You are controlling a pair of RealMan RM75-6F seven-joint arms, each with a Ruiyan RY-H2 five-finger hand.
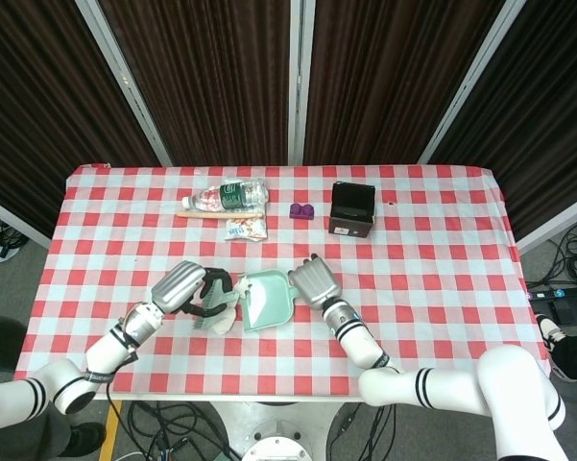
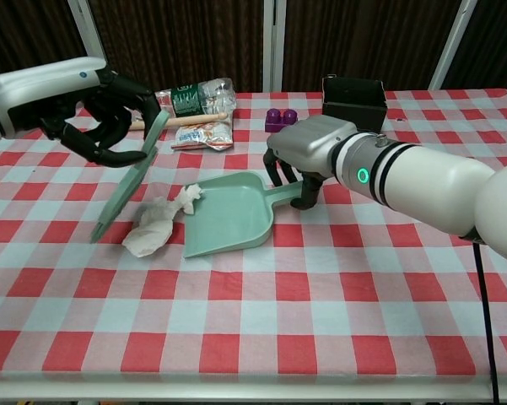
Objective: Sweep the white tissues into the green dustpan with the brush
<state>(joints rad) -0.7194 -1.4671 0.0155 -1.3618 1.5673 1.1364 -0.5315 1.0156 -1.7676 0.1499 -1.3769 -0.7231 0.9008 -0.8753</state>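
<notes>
My left hand (image 2: pixel 88 105) grips the green brush (image 2: pixel 126 181), which hangs tilted with its lower end just above the cloth, left of the tissues. A crumpled white tissue (image 2: pixel 149 234) lies on the table by the left edge of the green dustpan (image 2: pixel 228 218). A second tissue (image 2: pixel 188 196) rests on the pan's left rim. My right hand (image 2: pixel 308 156) holds the dustpan's handle from the right. The head view shows the left hand (image 1: pixel 180 286), the dustpan (image 1: pixel 266 301) and the right hand (image 1: pixel 309 280) close together near the table's front.
At the back lie a plastic bottle (image 2: pixel 194 94) with a wooden stick beside it, a snack packet (image 2: pixel 202 135), a purple block (image 2: pixel 278 118) and a black box (image 2: pixel 353 94). The red checked cloth covers the whole table.
</notes>
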